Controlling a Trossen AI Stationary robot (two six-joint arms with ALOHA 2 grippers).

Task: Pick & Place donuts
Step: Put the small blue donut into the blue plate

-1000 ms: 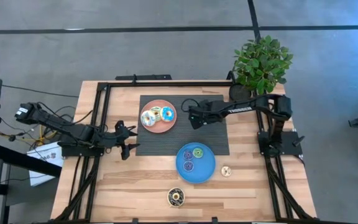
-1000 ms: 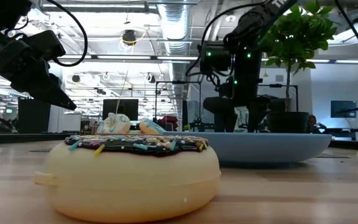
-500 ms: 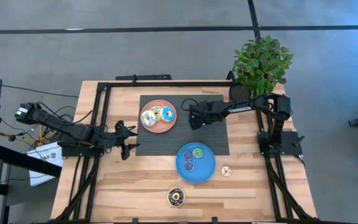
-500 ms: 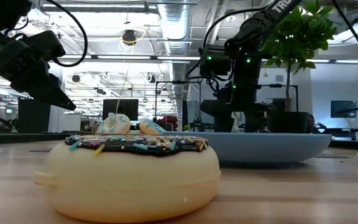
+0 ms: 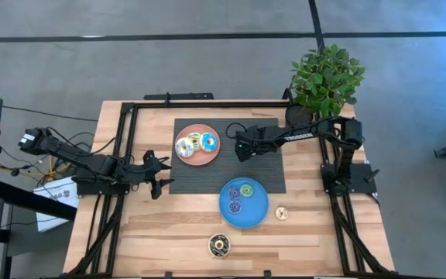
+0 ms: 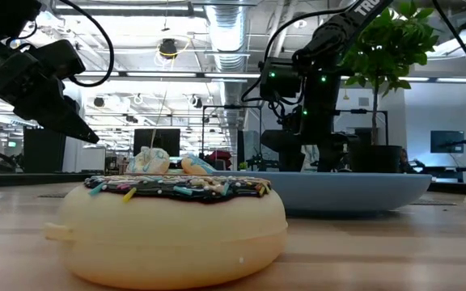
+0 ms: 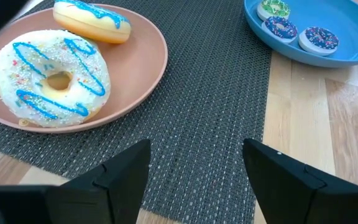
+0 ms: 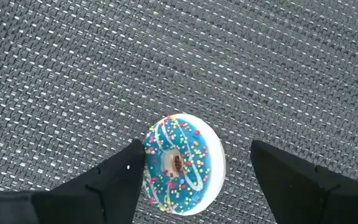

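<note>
My right gripper (image 8: pixel 194 148) hangs open over the dark mat (image 5: pixel 262 167). Its fingers stand on either side of a small blue-iced sprinkled donut (image 8: pixel 182 165) that lies flat on the mat; I cannot tell whether a finger touches it. My left gripper (image 5: pixel 163 174) waits open at the mat's left edge, also seen in its wrist view (image 7: pixel 197 152). The pink plate (image 5: pixel 197 157) holds a white donut (image 7: pixel 48 78) and a blue-iced one (image 7: pixel 92 22). The blue plate (image 5: pixel 258 217) holds three small donuts (image 5: pixel 238 198). A cream donut (image 5: pixel 282 213) and a dark brown donut (image 5: pixel 220 246) lie on the wood.
A potted plant (image 5: pixel 325 77) stands at the table's far right corner, behind my right arm. A black frame (image 5: pixel 130 108) runs round the table. Bare wood (image 5: pixel 169 225) lies left of the blue plate.
My right arm has hardly moved above the mat. The donuts and plates lie as before.
</note>
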